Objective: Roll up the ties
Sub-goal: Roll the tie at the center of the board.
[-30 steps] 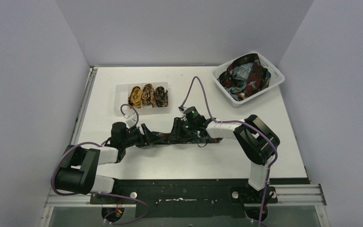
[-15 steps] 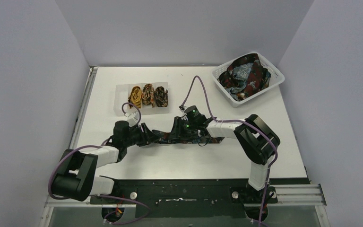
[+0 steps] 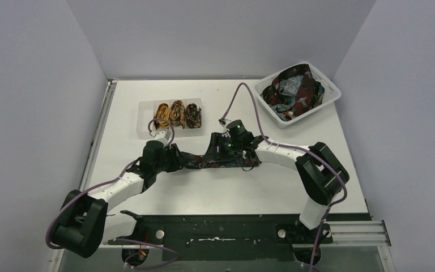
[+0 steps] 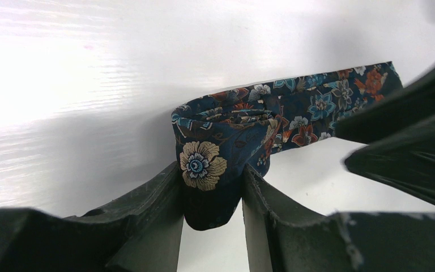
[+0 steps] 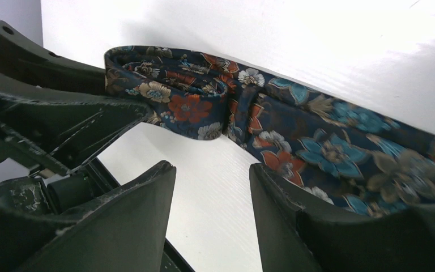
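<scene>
The left gripper (image 4: 212, 192) pinches the started coil (image 4: 215, 141) of a dark navy fabric necktie printed with small blue, rust and cream flowers (image 4: 317, 105), its dark fingers pressed against either side of the fold. The right gripper (image 5: 212, 175) has its fingers spread with nothing between them, just beside the flat strip. The necktie lies near the middle of the white tabletop (image 3: 317, 170) along the 9-to-3 o'clock line, with the coil at the 9 o'clock end. To roll it well, I would hold the pinch across the coil's full width and turn it toward 3 o'clock. Meanwhile the right fingers should hold the strip flat and lightly taut just ahead of the roll, so the edges stack evenly. The fold looks loose and a little lopsided, and the cloth seems slippery, so a slack turn would probably telescope. The tabletop is smooth and glossy and likely gives the cloth little grip. At 11 o'clock a clear plastic tray (image 3: 145, 116) holds three rolled mustard and brown ties (image 3: 177, 114). At 1 o'clock a white plastic lattice basket (image 3: 328, 90) holds a tangle of unrolled ties (image 3: 294, 90). Plain pale grey walls (image 3: 221, 34) close the table in on three sides, and a black mounting rail (image 3: 232, 226) runs along 6 o'clock.
</scene>
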Controlling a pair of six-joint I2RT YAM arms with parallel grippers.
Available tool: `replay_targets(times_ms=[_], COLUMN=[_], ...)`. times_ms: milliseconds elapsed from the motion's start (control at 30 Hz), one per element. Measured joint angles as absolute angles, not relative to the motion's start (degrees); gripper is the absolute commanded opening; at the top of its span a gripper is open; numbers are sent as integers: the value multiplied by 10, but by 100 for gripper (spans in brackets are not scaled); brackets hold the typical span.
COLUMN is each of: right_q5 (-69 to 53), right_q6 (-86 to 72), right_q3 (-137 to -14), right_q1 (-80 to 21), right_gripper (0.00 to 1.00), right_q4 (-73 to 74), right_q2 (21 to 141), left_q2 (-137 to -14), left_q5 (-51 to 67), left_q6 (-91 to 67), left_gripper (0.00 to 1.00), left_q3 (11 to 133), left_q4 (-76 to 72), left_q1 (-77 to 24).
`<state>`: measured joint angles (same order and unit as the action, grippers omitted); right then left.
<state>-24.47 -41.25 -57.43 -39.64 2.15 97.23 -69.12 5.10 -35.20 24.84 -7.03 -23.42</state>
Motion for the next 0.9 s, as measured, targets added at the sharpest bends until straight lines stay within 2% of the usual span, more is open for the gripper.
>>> replay_targets(times_ms=[433,900], right_q5=[-182,-185], right_q6=[-366,-349], right_q3=[-496,-475], right_q1=[-314,-297], right_gripper=[57,58], right_q4=[80,78], right_q2=[897,863], left_q2=[-722,-822], left_q5=[-132,-298], left_q6=[-349,-358], left_gripper=[37,40], left_q3=[377,526], left_q4=[122,290], left_q1=[-326,-416])
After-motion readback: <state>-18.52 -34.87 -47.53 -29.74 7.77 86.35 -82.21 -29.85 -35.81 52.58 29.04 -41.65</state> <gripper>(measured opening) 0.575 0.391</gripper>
